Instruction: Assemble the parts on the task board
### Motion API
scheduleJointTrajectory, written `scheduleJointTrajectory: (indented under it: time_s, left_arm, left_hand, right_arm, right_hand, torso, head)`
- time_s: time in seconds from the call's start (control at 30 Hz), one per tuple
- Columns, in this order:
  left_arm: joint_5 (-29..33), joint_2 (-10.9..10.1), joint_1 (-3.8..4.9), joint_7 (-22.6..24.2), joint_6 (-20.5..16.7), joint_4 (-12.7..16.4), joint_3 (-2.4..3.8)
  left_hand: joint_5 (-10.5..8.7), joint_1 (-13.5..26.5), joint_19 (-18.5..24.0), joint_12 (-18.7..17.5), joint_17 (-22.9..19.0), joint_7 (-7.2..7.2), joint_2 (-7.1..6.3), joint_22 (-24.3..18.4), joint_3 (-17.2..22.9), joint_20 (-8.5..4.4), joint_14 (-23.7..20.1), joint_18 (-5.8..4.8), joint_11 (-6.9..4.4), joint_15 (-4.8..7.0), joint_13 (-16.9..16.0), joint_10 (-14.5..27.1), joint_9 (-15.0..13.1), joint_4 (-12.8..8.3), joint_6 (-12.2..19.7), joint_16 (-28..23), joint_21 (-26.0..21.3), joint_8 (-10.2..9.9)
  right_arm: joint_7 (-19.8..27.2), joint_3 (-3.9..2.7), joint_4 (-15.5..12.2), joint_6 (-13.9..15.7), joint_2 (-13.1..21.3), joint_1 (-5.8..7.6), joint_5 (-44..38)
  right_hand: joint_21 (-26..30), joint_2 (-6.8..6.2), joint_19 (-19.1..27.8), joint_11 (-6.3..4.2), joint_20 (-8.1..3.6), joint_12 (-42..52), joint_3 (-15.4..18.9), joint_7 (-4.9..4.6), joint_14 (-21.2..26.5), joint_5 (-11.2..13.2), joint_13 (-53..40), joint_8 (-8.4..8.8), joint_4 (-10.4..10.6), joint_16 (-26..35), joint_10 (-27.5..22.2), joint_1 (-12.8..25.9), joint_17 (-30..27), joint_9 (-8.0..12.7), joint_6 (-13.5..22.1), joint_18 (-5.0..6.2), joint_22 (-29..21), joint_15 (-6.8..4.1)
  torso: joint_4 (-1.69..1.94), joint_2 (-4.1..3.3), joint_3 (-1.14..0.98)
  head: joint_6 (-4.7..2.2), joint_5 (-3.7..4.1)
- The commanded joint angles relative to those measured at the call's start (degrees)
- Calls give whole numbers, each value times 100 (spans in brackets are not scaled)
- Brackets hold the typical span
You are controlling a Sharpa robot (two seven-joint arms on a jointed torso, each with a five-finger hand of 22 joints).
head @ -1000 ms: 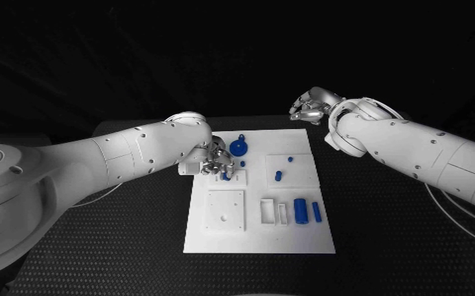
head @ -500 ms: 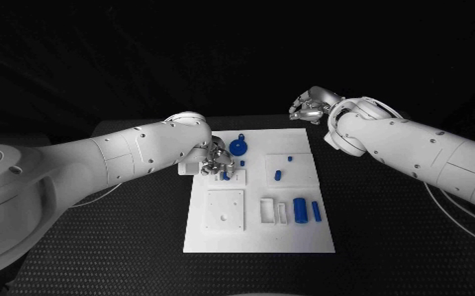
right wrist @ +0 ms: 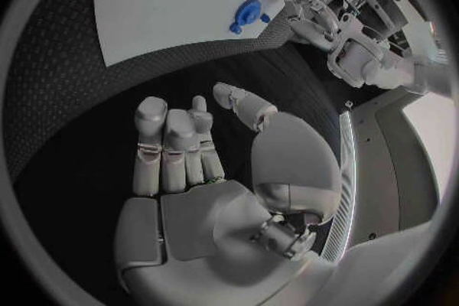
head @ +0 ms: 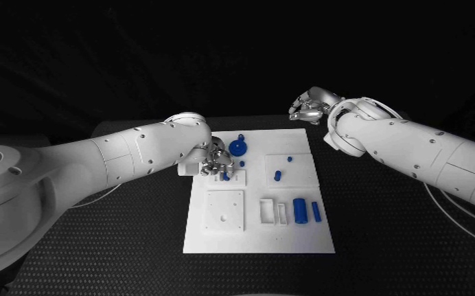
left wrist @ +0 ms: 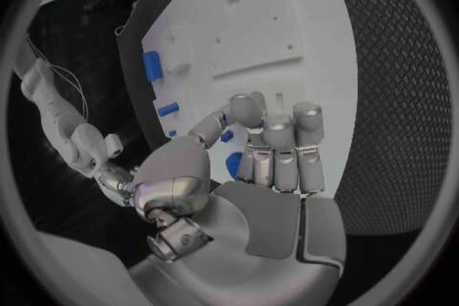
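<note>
Black, finely dimpled matting covers the table (head: 119, 241) you see from the head camera, with the flat white task board (head: 259, 237) at its centre. Your left hand (head: 216, 161) sits at the board's ten o'clock corner, fingers bunched down over a small blue part (head: 226, 176); whether it truly grips that piece is hard to make out, since the fingers hide the contact. A round blue disc (head: 239, 148) lies just beyond it, and two blue cylinders (head: 300, 210) rest by the slots at four o'clock. Your right hand (head: 309, 109) hovers off the board at one o'clock, fingers curled, holding nothing. Compared with a second ago, nothing has visibly shifted.

Left wrist camera: the silver left hand (left wrist: 268, 161) has its fingers pressed side by side, thumb folded across, with a blue part (left wrist: 232, 164) half hidden behind them.

Right wrist camera: the right hand (right wrist: 191, 149) shows fingers together and bent beyond the dark mat's edge, well apart from the board (right wrist: 172, 8).
</note>
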State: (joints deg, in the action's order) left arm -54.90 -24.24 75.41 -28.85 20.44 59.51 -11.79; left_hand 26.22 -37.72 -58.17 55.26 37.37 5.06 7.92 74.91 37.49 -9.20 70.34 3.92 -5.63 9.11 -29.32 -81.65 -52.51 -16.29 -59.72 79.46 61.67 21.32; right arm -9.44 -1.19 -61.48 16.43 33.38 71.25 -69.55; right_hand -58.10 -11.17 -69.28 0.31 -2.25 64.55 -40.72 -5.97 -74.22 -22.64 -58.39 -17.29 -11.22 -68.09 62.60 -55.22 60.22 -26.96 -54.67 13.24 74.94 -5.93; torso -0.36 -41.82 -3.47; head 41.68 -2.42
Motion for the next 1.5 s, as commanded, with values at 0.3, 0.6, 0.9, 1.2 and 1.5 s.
scheduleJointTrajectory:
  time_s: [0.3, 0.6, 0.9, 1.2, 1.5]
  left_arm:
    - [19, 37, -18, 35, 52, 52, -9]
    - [26, 23, -18, 26, 35, 25, -9]
    - [25, 6, -18, -1, 7, 22, -9]
    - [2, -41, -22, -12, -20, 37, -8]
    - [-29, -101, -22, -12, -61, 81, -6]
  left_hand:
    - [-499, 8, -35, 40, -9, -603, -77, 67, 164, -477, 219, 74, -156, 211, 24, 126, -65, 309, -1037, 24, 12, -63]
    - [-679, 73, -29, 53, -10, -601, -362, 67, 80, -482, 213, 84, -154, 214, 43, 133, -106, 475, -1053, 16, 5, -115]
    - [-1151, 112, -24, 57, -13, -602, -566, 65, 21, -490, 209, 97, -151, 229, 71, 140, -154, 673, -1060, 5, -7, -173]
    - [-1365, 296, 7, 71, -7, -604, -673, 73, -412, -498, 193, 109, -154, 238, 84, 153, -218, 619, -1062, 9, -8, -213]
    - [-1735, 268, 12, 74, -8, -609, -865, 65, -479, -510, 190, 128, -161, 252, 101, 156, -249, 647, -1076, 5, -26, -254]
  right_arm:
    - [43, -2, -10, -75, -5, -2, -22]
    - [41, -2, -7, -75, 1, -2, -22]
    - [43, -1, -2, -76, 2, -2, -22]
    - [44, -1, 0, -72, 3, -2, -22]
    - [47, -1, 5, -71, 2, -2, -22]
  right_hand:
    - [21, 11, 1, 1, -29, 25, -5, -79, 8, -32, 10, 34, -39, 20, -55, 55, 9, -6, -44, 175, 89, 8]
    - [21, 9, 2, 1, -29, 26, -6, -79, 9, -39, 11, 34, -40, 21, -56, 55, 9, -6, -44, 176, 90, 8]
    - [22, 7, 3, 1, -28, 26, -5, -80, 10, -44, 11, 35, -41, 22, -56, 57, 9, -6, -43, 176, 90, 8]
    - [22, 7, 3, 2, -28, 26, -5, -80, 10, -46, 12, 35, -41, 23, -57, 59, 9, -6, -42, 175, 90, 9]
    - [23, 9, 4, 2, -27, 26, -3, -81, 10, -51, 13, 36, -38, 23, -57, 64, 9, -6, -41, 175, 90, 9]
  torso:
    - [1, -2, 4]
    - [1, 0, 1]
    - [-1, -2, 5]
    - [4, -2, 7]
    - [3, -2, 7]
  head:
    - [2, 10]
    - [-4, 14]
    - [1, 18]
    - [7, 22]
    - [6, 19]
